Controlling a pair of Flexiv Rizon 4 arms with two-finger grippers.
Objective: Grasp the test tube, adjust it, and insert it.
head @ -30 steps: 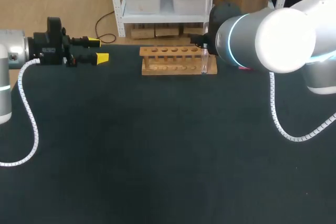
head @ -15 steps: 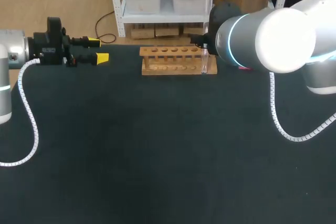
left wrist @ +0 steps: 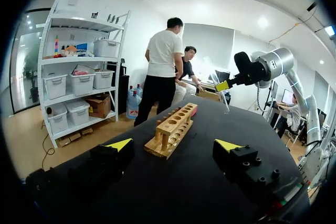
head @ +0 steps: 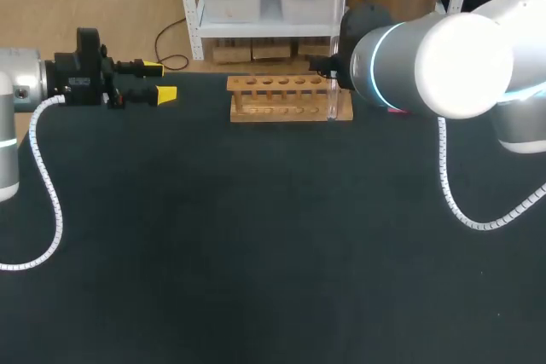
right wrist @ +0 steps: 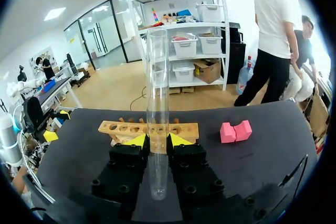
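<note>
Glass test tube [right wrist: 157, 103] stands straight up, squeezed between the yellow fingers of the right gripper [right wrist: 157, 141]. The wooden rack [right wrist: 121, 128] sits just ahead of it, holes up. The left gripper [left wrist: 173, 146] is spread wide with nothing in it, well apart.

right hand [right wrist: 157, 141]: hidden behind right arm [head: 435, 40] in head view | test tube [right wrist: 157, 77]: mostly visible there
</note>
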